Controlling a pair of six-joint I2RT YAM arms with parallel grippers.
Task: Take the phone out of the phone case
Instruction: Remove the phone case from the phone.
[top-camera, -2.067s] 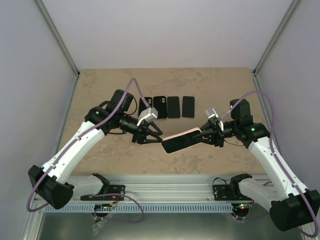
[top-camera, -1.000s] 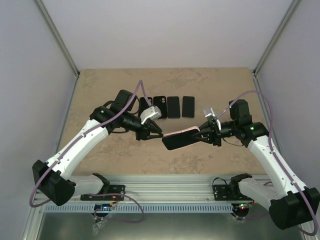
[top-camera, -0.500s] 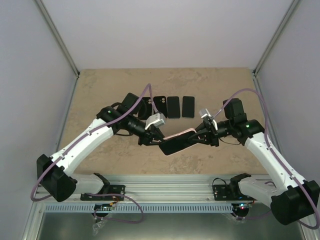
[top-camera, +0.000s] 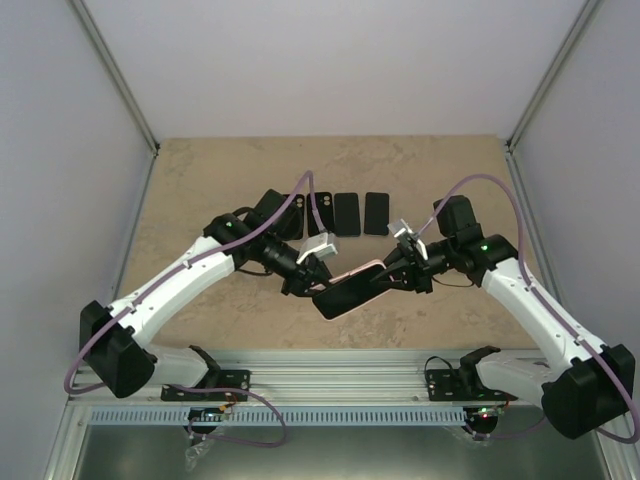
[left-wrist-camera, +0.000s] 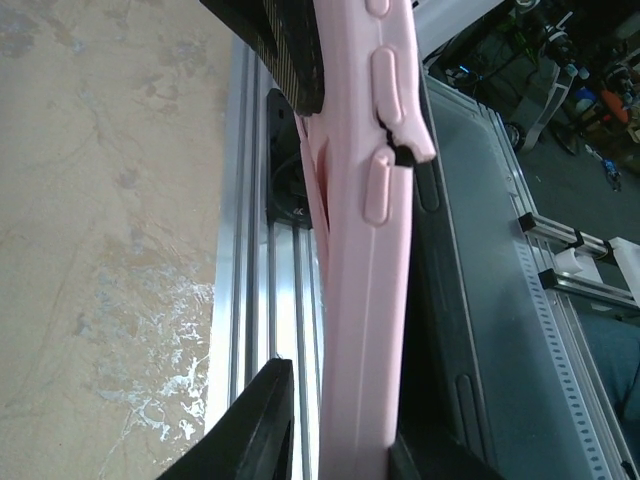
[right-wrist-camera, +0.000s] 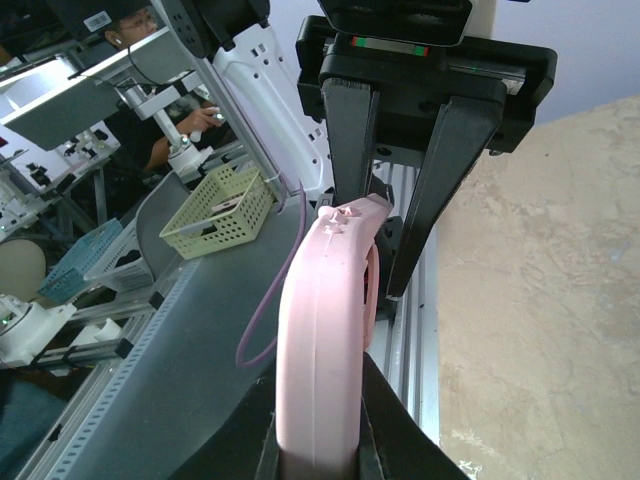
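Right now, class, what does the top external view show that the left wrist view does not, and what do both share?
Only the top external view shows the row of dark phone-shaped items far back on the table. Only the left wrist view shows the raised side buttons on the pink phone case. Both show that case held above the table.

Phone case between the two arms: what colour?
The phone case is pale pink, clearest in the left wrist view.
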